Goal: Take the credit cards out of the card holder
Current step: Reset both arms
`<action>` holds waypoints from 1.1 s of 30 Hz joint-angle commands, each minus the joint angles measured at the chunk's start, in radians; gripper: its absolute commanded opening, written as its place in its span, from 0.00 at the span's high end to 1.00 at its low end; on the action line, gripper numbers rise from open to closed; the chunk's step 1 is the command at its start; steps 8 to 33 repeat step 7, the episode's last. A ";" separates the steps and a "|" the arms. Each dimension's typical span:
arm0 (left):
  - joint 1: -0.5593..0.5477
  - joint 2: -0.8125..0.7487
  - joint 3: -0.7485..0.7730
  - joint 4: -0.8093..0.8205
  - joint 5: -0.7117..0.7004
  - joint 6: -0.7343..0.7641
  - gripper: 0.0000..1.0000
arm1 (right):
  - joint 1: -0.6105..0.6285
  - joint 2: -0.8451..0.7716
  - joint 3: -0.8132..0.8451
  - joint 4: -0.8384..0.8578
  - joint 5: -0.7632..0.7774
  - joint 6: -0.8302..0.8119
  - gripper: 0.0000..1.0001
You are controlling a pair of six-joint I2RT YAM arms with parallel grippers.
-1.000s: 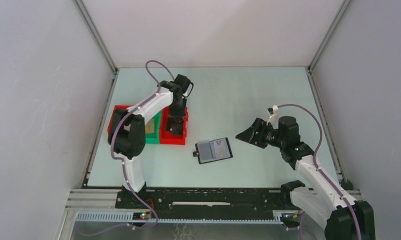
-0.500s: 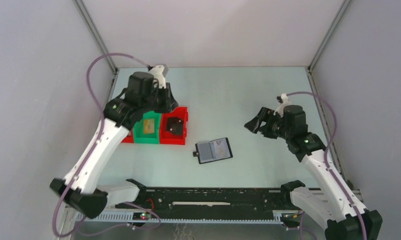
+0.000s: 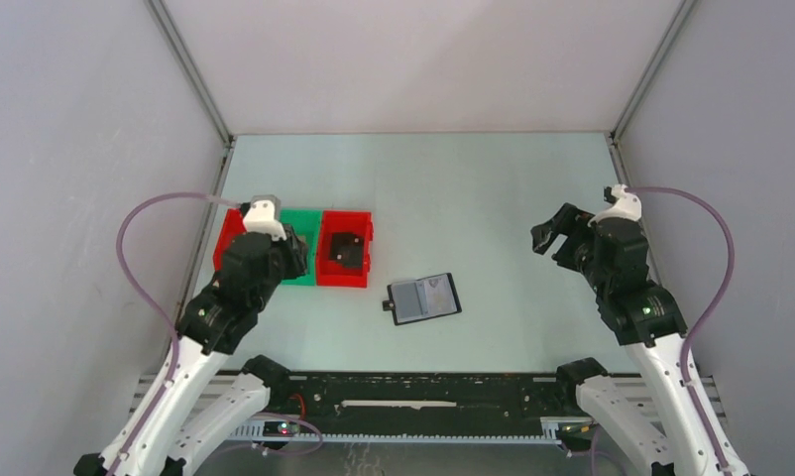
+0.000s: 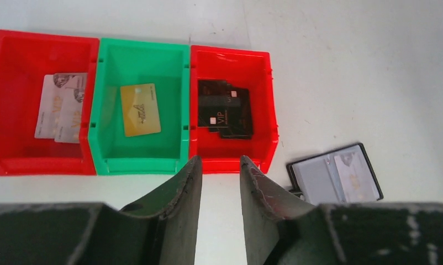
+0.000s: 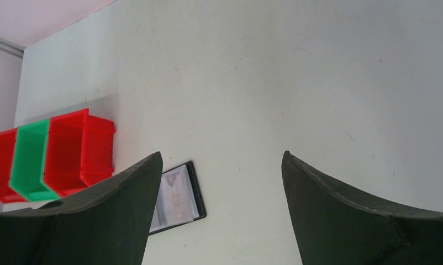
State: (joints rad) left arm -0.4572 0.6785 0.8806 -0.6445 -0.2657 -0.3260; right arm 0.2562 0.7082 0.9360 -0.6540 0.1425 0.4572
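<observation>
Where I had moved: my left gripper (image 4: 219,165), a second before down over the right red tray (image 4: 230,52), had risen high above the trays. My right gripper (image 5: 222,157) had pulled away toward the table's right edge.
Left fingers: a narrow gap apart, nothing between them.
Right fingers: spread wide, empty.
Card holder (image 3: 425,297): lay open and flat on the table (image 3: 453,188) between my two arms, near the right red tray and apart from both grippers; its place was unchanged.
Card left inside: a pale grey card (image 4: 354,176) sat in the holder's right panel. Whether the grey left panel held another, I could not tell.
Left wrist view alone: showed all the tray contents, namely black cards (image 4: 225,107) in the right red tray, a gold card (image 4: 140,109) in the green tray (image 4: 142,47) and whitish cards (image 4: 62,107) in the left red tray (image 4: 42,36).
Top view alone: showed both arms at once, with my left wrist covering parts of the green and left red trays.
Right wrist view: showed the trays from the side, contents hidden, and the holder partly behind the finger at that picture's left.
</observation>
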 commanded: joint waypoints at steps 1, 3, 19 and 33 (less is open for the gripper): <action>0.002 -0.091 -0.090 0.133 -0.140 -0.022 0.63 | -0.005 -0.017 -0.037 0.006 0.074 0.068 0.12; 0.002 -0.110 -0.113 0.146 -0.144 -0.014 0.63 | -0.005 -0.018 -0.053 0.015 0.093 0.094 0.12; 0.002 -0.140 -0.140 0.180 -0.142 -0.008 0.62 | -0.006 -0.021 -0.068 0.040 0.096 0.115 0.12; 0.002 -0.140 -0.140 0.180 -0.142 -0.008 0.62 | -0.006 -0.021 -0.068 0.040 0.096 0.115 0.12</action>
